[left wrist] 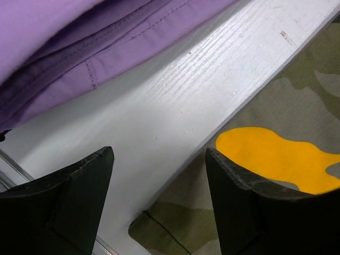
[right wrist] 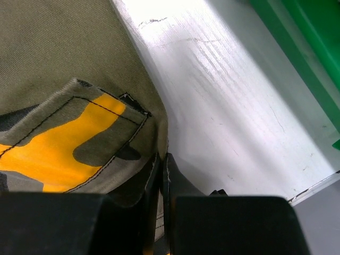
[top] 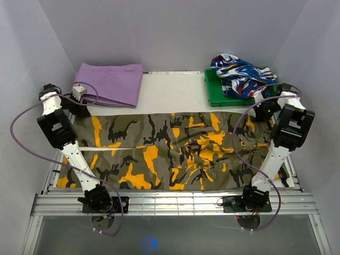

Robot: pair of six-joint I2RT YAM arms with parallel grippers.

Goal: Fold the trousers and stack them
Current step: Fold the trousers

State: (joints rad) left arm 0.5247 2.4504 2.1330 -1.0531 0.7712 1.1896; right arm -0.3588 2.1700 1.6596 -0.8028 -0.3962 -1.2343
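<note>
The camouflage trousers (top: 175, 151) lie spread flat across the table, waist to the right and legs to the left. My left gripper (top: 81, 110) hovers at their far-left corner. In the left wrist view it (left wrist: 159, 202) is open and empty, with the trouser leg's hem corner (left wrist: 175, 226) and white table between the jaws. My right gripper (top: 265, 110) is at the far-right corner. In the right wrist view it (right wrist: 162, 167) is shut on the trousers' edge (right wrist: 79, 122), beside a pocket flap.
A folded purple cloth (top: 111, 82) lies at the back left, close to the left gripper, and shows in the left wrist view (left wrist: 79, 48). A green tray (top: 217, 94) at the back right holds a blue, white and red garment (top: 241, 74); the tray shows in the right wrist view (right wrist: 313, 42).
</note>
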